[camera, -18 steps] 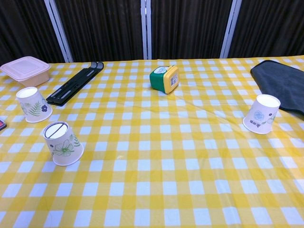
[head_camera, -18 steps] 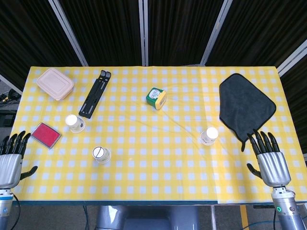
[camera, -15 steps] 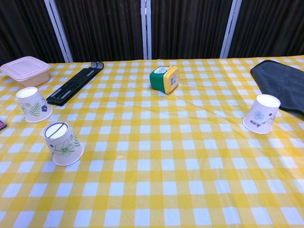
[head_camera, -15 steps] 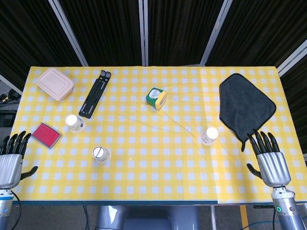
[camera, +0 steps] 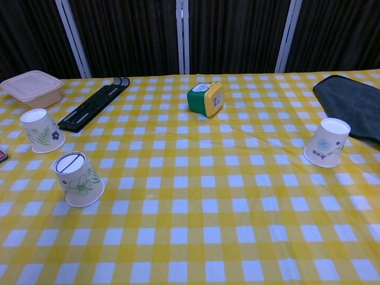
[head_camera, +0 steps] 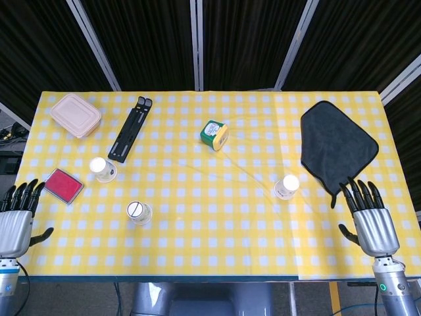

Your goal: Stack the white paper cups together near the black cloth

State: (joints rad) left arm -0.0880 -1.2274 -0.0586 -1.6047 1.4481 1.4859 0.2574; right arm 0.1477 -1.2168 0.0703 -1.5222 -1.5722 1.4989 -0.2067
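Barely anything has shifted since a moment ago: the cups and both hands sit as they did. Both hands show in the head view alone. That left hand hovers at the near left corner, fingers spread and holding nothing, just beside the red pad. On the other side the right hand is likewise spread and empty, its fingertips reaching up to the near tip of the black cloth.

Closest to the right hand is one white paper cup, standing upside down just beside the cloth's near edge. The two other cups are well apart from it on the left half of the yellow checked desk: the front-left cup, with a dark line across its upturned base, and the far-left cup, near the red pad.

Farther back lie a black folding stand, a pale pink lidded box at the far left corner, and a green and yellow container tipped on its side near the middle.
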